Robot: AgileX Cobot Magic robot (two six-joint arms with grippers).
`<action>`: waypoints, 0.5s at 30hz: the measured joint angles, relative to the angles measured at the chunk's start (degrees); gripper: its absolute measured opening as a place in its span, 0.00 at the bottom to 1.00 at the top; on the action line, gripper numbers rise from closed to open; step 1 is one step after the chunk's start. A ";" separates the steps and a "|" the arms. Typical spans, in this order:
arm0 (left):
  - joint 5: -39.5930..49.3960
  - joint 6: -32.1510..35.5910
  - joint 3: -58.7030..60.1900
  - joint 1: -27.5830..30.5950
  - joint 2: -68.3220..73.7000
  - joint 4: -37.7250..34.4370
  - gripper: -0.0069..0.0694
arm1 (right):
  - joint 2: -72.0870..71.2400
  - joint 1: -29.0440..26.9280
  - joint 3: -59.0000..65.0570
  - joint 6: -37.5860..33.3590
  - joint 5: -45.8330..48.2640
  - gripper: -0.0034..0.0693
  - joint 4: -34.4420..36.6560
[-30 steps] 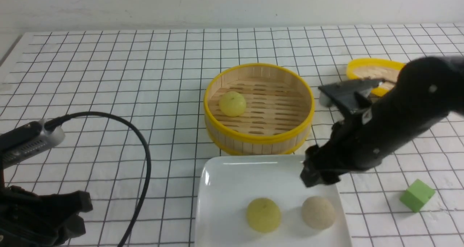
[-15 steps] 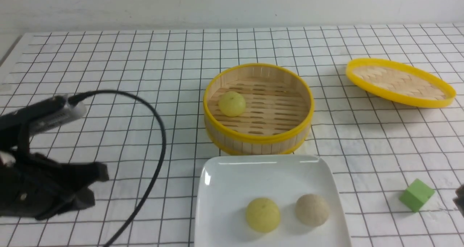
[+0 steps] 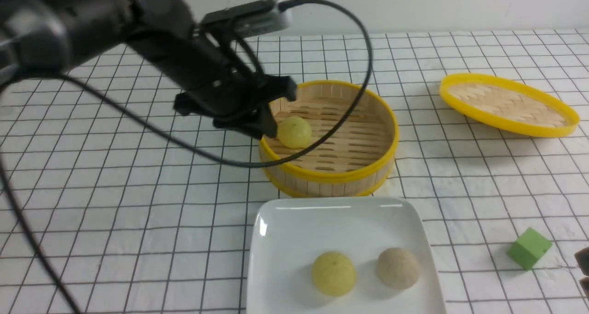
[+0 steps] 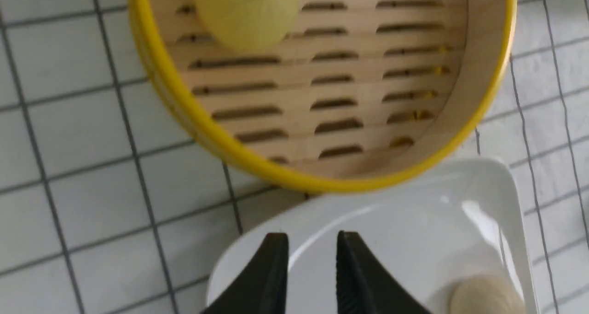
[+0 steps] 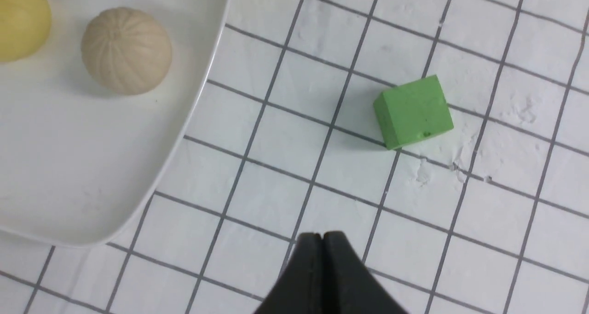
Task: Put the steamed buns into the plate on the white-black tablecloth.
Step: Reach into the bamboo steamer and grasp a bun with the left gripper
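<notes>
The left tool (image 3: 276,107) hangs over the left rim of the basket (image 3: 329,177), jaws slightly apart and grasping nothing. One yellow-green bun (image 3: 294,131) lies just beside its tips, inside the basket. Nearer the robot than that tool, the plate (image 3: 276,212) on the checked cloth (image 3: 138,189) carries a second yellow-green bun (image 3: 333,273) and a beige bun (image 3: 398,268). A green block (image 3: 529,248) sits near the right tool (image 5: 322,254) — clenched, empty.

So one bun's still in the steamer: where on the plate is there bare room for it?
The plate is bare across its far half, beside the steamer basket, and down its left strip. Middle to right is crowded: yellow bun and beige bun sit there.
</notes>
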 joint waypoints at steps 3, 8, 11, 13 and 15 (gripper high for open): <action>0.84 -4.97 -8.54 -2.10 6.83 6.41 0.50 | 0.00 0.00 0.10 0.00 -0.40 0.04 0.27; 0.84 -6.92 -19.05 -4.48 16.37 13.74 0.61 | 0.00 0.00 0.15 0.00 -1.04 0.04 0.63; 0.66 -7.28 -21.58 -5.21 19.53 17.57 0.62 | 0.00 0.00 0.16 0.00 -1.95 0.04 0.67; 0.24 -7.66 -21.97 -5.28 21.16 20.30 0.62 | 0.00 0.00 0.16 0.00 -2.54 0.04 0.74; -0.13 -8.06 -21.97 -5.28 22.04 21.39 0.62 | 0.00 0.00 0.16 0.00 -2.69 0.04 0.89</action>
